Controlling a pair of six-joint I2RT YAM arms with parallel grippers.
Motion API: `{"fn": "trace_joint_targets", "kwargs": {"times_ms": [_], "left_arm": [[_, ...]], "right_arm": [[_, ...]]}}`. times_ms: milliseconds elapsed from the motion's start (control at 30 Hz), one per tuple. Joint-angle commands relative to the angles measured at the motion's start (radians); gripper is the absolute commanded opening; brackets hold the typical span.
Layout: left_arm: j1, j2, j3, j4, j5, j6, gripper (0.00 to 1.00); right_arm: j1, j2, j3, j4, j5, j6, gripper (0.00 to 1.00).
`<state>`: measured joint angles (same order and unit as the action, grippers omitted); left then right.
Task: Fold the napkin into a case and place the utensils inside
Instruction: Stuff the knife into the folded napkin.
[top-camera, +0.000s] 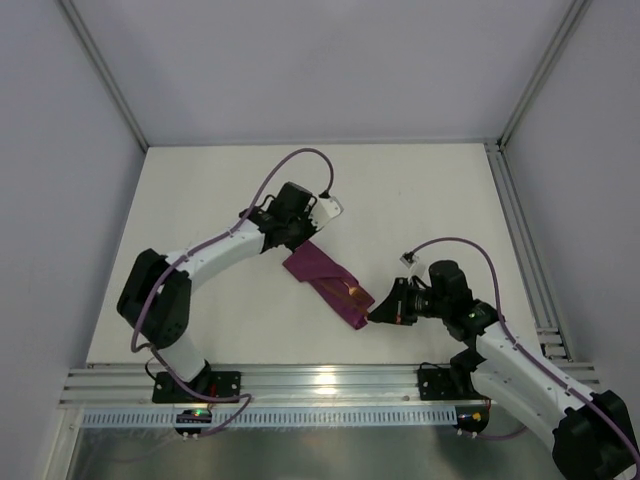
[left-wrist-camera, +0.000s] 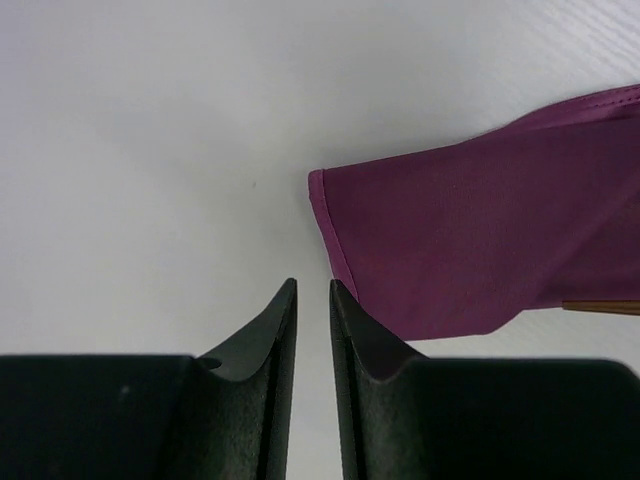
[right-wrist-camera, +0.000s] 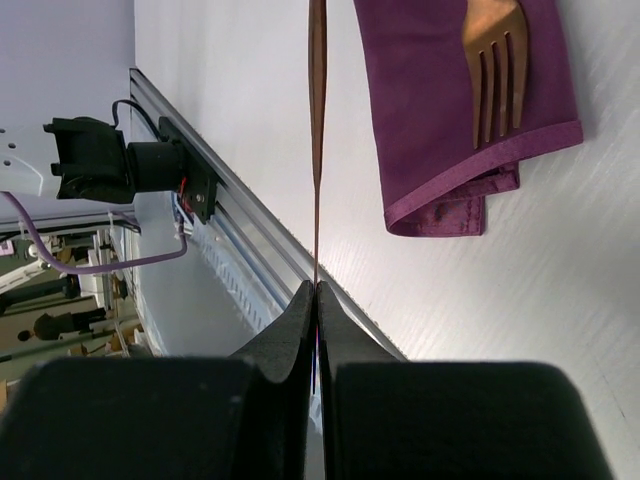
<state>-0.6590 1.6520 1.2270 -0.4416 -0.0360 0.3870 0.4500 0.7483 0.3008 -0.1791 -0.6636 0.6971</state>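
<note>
**A:** What does the right pincer (right-wrist-camera: 317, 288) hold?

**B:** Its two fingers are pressed together on the knife (right-wrist-camera: 317, 150). The wrist camera sees the knife from its thin edge, so it looks like one copper line. It goes straight out from the fingertips, above the table (right-wrist-camera: 560, 300).

**A:** And what is beside the knife?

**B:** To its right in that view lies the case (right-wrist-camera: 430, 130), flat on the table and apart from the knife. Its near end has a hem, and a lower layer of cloth sticks out a little under this hem. The fork (right-wrist-camera: 492, 50) lies on the case with its tines toward the hem (the picture cuts off the handle, so I cannot tell if cloth covers it).

**A:** Where is the left pincer (left-wrist-camera: 312, 288)?

**B:** It is at the other end of the case. Its fingers are nearly together, with only a thin gap, and they grip nothing. The tips are over bare table, just beside the corner of the cloth. I cannot tell if they touch it.

**A:** How does it look from above?

**B:** The case lies diagonally near the middle of the table, between the two pincers. The left pincer is at the far-left end and the right pincer is at the near-right end.
</note>
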Motion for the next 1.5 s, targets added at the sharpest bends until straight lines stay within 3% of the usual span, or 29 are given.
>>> {"fn": "trace_joint_targets", "kwargs": {"times_ms": [0, 533, 967, 1267, 1467], "left_arm": [[0.009, 0.052, 0.026, 0.056, 0.031, -0.042, 0.20], [0.016, 0.186, 0.028, 0.063, 0.031, -0.054, 0.21], [0.016, 0.193, 0.002, 0.069, 0.084, -0.043, 0.17], [0.025, 0.163, -0.026, 0.080, 0.064, -0.033, 0.17], [0.105, 0.132, 0.066, 0.067, 0.091, -0.065, 0.20]], "right_arm": [[-0.004, -0.017, -0.011, 0.052, 0.035, 0.025, 0.03], [-0.005, 0.032, -0.051, 0.093, 0.091, 0.001, 0.03], [-0.007, 0.330, 0.023, 0.245, 0.036, -0.054, 0.03], [-0.007, 0.358, 0.061, 0.271, 0.056, -0.024, 0.03], [-0.005, 0.353, 0.052, 0.239, 0.065, -0.039, 0.03]]}}
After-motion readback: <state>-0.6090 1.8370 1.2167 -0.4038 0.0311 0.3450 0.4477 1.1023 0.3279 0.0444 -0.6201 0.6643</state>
